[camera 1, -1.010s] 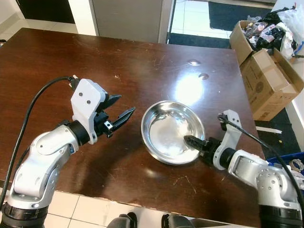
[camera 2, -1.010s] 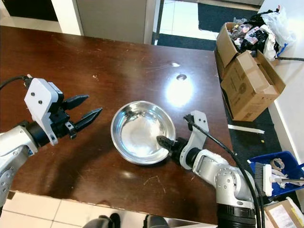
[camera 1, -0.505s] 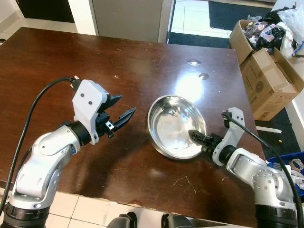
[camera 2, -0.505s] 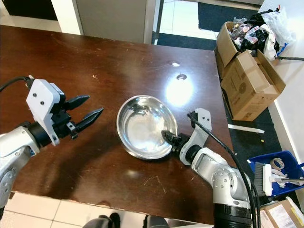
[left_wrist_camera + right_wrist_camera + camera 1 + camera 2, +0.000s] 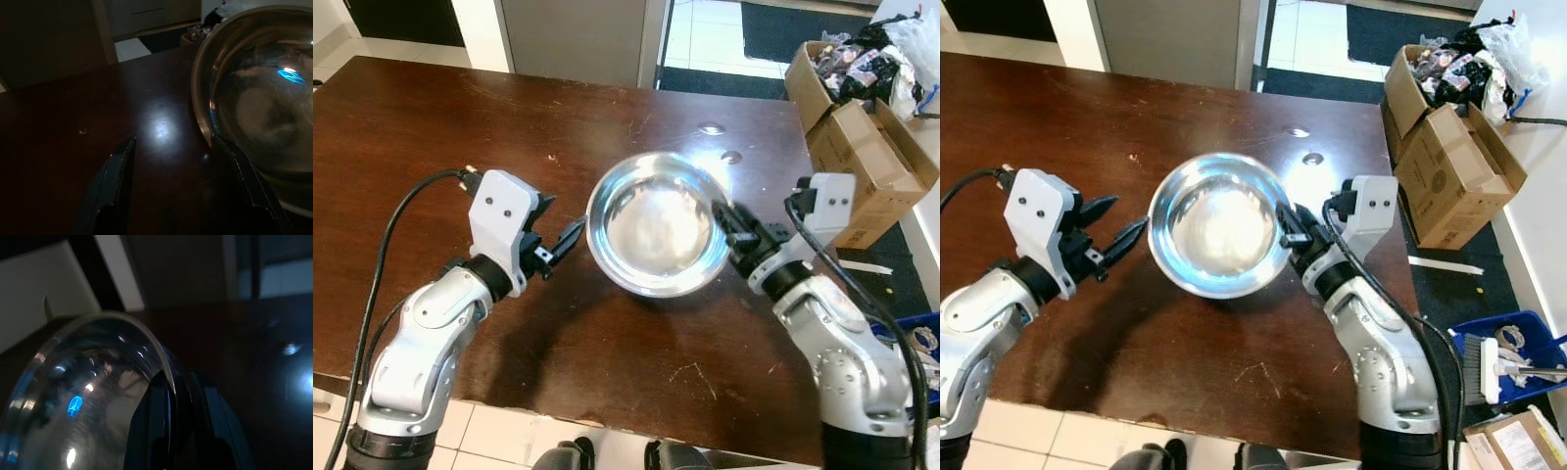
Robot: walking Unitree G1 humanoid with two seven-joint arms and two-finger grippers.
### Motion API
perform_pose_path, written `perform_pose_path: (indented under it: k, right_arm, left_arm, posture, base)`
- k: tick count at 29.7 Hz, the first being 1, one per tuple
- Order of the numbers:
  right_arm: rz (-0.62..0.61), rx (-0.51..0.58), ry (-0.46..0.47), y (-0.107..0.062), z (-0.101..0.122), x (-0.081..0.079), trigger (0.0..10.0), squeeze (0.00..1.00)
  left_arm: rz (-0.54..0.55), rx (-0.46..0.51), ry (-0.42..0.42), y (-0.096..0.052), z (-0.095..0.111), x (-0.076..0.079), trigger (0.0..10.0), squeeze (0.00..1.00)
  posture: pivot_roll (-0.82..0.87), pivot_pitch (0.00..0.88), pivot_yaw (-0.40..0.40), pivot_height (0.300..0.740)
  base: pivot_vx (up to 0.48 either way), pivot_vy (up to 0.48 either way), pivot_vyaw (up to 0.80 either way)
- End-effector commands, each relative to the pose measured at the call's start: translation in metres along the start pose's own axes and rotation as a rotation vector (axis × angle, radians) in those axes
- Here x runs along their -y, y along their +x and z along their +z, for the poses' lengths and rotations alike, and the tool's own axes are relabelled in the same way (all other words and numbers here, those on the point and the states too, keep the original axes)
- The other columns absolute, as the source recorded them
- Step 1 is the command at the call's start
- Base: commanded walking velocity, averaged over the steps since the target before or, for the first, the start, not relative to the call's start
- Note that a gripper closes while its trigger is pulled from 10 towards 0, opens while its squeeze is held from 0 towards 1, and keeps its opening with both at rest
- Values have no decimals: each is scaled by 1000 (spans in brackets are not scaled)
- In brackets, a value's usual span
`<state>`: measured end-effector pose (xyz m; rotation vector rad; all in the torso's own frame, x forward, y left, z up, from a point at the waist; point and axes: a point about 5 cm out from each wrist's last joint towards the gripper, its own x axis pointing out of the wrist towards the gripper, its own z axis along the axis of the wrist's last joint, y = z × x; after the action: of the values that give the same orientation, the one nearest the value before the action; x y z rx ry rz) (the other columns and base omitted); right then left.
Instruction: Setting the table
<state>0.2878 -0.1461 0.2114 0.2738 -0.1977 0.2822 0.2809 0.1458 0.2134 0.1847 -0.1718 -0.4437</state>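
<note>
Two grippers work over a dark brown table (image 5: 460, 117), and one steel bowl (image 5: 656, 235) sits between them in the air. The right gripper (image 5: 722, 220) has its two black fingers pinched together on the bowl's rim at the bowl's right side, one finger inside the rim and one outside (the right wrist view shows the thin metal edge running between them). The bowl is tilted, its open side turned up toward the head camera, and it casts a dark shadow on the wood below and to the left, so it is off the table top.

The left gripper (image 5: 566, 238) is just beside the bowl's left edge, fingers spread apart and holding nothing. In the left wrist view one of its fingers (image 5: 244, 176) lies very near the bowl's rim, the other well off to the side over bare wood; whether the near finger touches the metal cannot be told.

Bright glare from a light marks the table just beyond the bowl. Past the table's right edge stand two cardboard boxes (image 5: 862, 166), the farther one stuffed with bags and clutter. A blue bin (image 5: 1518, 352) with a brush in it rests on the floor at the lower right.
</note>
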Motion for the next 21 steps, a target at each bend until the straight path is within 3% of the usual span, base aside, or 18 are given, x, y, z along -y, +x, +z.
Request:
perform_pose_path:
  k: [1,7,12,15,16,18,21]
  right_arm:
    - [-57,76,-41,-4,8,3,10000,0]
    - [-87,194,-127,-8,20,2,10000,0]
    - [-75,201,-122,-7,19,-1,10000,0]
    - [-40,191,-222,-7,14,-5,10000,0]
    - [-40,191,-222,-7,14,-5,10000,0]
    - [-63,158,-91,-6,8,0,10000,0]
    - [-63,125,-51,-4,1,6,10000,0]
  left_arm:
    - [32,-37,8,-1,-9,0,10000,98]
    - [89,-38,-26,6,-18,2,10000,114]
    - [101,-32,-31,13,-20,4,10000,114]
    - [118,-33,-18,14,-20,2,10000,118]
    - [118,-33,-18,14,-20,2,10000,118]
    - [132,-34,-11,13,-20,0,10000,114]
    - [142,-35,-4,10,-21,-3,10000,118]
  posture:
    - [-142,41,45,740]
    - [-175,0,52,740]
    - [-178,0,55,740]
    - [-167,0,54,740]
    - [-167,0,54,740]
    - [-153,0,48,740]
    - [-156,0,49,740]
  base:
    - [0,0,0]
    - [0,0,0]
    - [0,0,0]
    - [0,0,0]
    - [0,0,0]
    - [0,0,0]
    - [0,0,0]
